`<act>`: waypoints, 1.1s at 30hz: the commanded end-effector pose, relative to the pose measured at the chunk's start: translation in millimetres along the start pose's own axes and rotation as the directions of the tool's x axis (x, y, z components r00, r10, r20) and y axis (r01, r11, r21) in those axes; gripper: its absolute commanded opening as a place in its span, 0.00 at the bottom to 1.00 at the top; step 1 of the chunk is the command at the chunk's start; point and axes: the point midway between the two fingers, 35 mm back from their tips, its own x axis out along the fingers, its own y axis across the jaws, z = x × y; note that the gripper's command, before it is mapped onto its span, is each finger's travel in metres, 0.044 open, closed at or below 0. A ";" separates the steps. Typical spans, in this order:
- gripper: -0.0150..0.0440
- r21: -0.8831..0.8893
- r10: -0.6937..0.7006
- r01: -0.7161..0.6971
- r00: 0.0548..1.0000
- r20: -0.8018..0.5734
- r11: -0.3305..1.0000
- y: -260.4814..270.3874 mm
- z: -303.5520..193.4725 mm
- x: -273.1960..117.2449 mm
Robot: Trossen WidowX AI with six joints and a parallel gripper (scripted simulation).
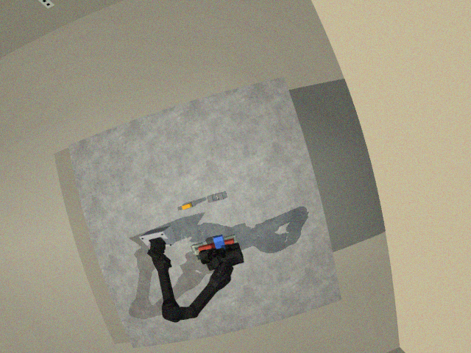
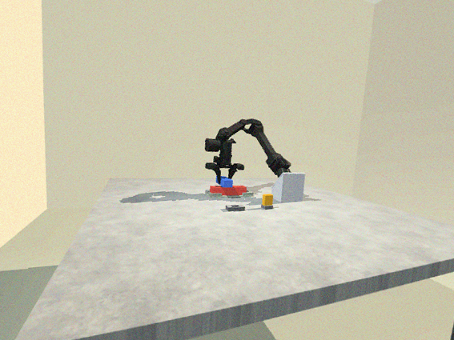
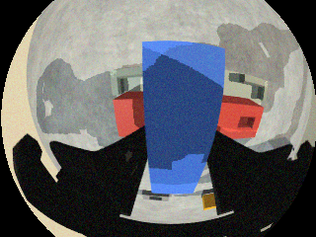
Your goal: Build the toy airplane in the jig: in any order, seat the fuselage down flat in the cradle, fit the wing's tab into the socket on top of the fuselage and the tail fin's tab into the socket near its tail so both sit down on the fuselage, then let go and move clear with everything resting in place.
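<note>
The red fuselage (image 1: 205, 247) (image 2: 238, 190) (image 3: 239, 113) lies level in the pale green-grey cradle (image 1: 194, 248) (image 3: 257, 80). Its small tail socket shows open in the wrist view. My gripper (image 2: 225, 180) (image 3: 178, 129) is shut on the blue wing (image 1: 218, 242) (image 2: 226, 182) (image 3: 185, 109), one finger at each side. The wing lies crosswise over the fuselage's middle, down at its top. The wing hides its tab and the top socket, so I cannot tell if it sits fully down. The yellow tail fin (image 1: 186, 206) (image 2: 268, 200) (image 3: 209, 201) stands upright in a small grey holder (image 2: 268, 207).
A second low grey holder (image 1: 216, 196) (image 2: 235, 208), without a part, lies beside the tail fin's holder. A white wedge-shaped block (image 2: 293, 187) stands by the arm's base, to one side of the cradle.
</note>
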 end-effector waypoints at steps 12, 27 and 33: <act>1.00 -0.001 0.000 0.000 1.000 0.000 1.000 0.0 0.0 -0.6; 1.00 -0.004 -0.003 0.003 1.000 -0.001 1.000 0.3 -1.1 -86.9; 1.00 -0.069 -0.003 0.003 1.000 -0.001 0.998 2.2 -2.5 -86.6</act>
